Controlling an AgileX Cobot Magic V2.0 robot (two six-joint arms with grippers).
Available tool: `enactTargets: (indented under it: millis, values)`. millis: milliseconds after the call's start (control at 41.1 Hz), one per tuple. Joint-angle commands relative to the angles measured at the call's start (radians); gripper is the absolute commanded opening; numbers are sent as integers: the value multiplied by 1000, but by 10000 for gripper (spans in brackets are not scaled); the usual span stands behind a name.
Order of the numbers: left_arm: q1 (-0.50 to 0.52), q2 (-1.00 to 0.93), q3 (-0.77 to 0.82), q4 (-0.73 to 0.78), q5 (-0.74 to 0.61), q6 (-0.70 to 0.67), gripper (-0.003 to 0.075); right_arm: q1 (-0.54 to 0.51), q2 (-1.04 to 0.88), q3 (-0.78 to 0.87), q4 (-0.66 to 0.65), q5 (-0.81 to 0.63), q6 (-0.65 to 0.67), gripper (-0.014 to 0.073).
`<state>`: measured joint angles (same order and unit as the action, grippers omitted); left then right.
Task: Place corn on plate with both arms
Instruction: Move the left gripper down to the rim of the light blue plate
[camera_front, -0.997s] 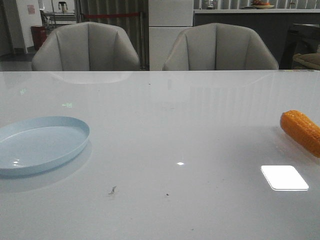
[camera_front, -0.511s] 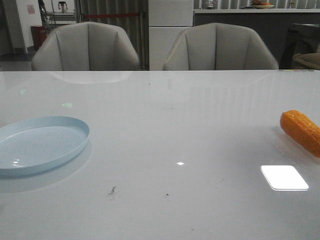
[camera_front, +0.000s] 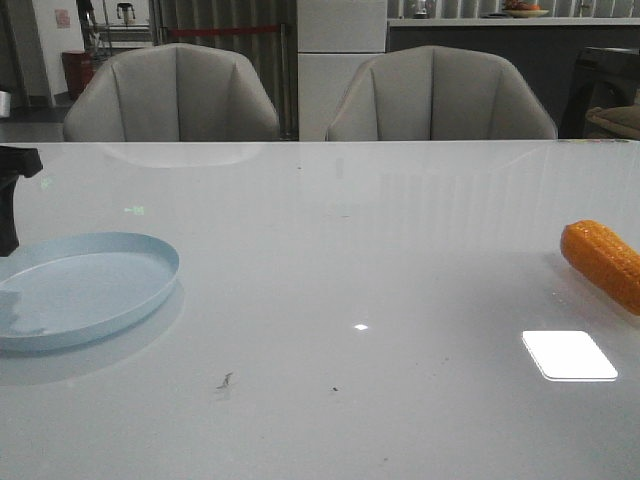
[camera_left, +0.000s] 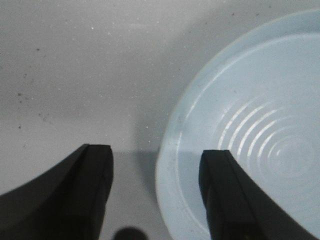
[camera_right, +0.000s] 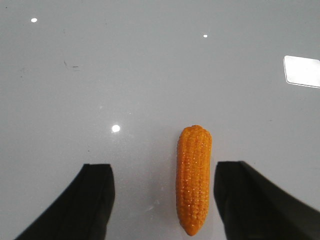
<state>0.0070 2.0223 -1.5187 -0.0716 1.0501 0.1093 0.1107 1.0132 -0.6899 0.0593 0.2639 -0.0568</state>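
Front view: a glossy white table (camera_front: 330, 260) carries two task objects at opposite sides. The round, shallow, pale blue plate (camera_front: 85, 288) with a low raised rim lies flat near the left edge; the orange cob of corn (camera_front: 603, 262), covered in bumpy kernel rows, lies on its side near the right edge, partly cut off by the frame. The two are well apart, and the plate holds nothing. A dark part of the left arm (camera_front: 14, 195) shows at the left edge, above the plate's far side. Two grey padded chairs (camera_front: 172, 95) stand behind the table.

Left wrist view: the left gripper (camera_left: 155, 165) hangs over the plate's rim (camera_left: 167, 165) with its jaws partly open and nothing between them; one dark finger (camera_left: 92, 185) is over bare table, the other over the plate's interior, which shows concentric rings.

Right wrist view: the right gripper (camera_right: 164, 185) hangs above the corn (camera_right: 193, 177) with its jaws wide apart. The cob lies lengthwise between the two black fingers (camera_right: 97, 195), nearer one of them. Neither finger touches the cob.
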Motion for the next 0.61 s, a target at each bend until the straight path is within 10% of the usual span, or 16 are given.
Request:
enactTargets:
  millis: [0,584]
  values:
    - [2,-38,-33,-10,0,-4,441,-4,-10,-37,-1,-68,2,535]
    - [2,3,-33,-14,-47,-4,441,-4,-10,-37,-1,-68,2,535]
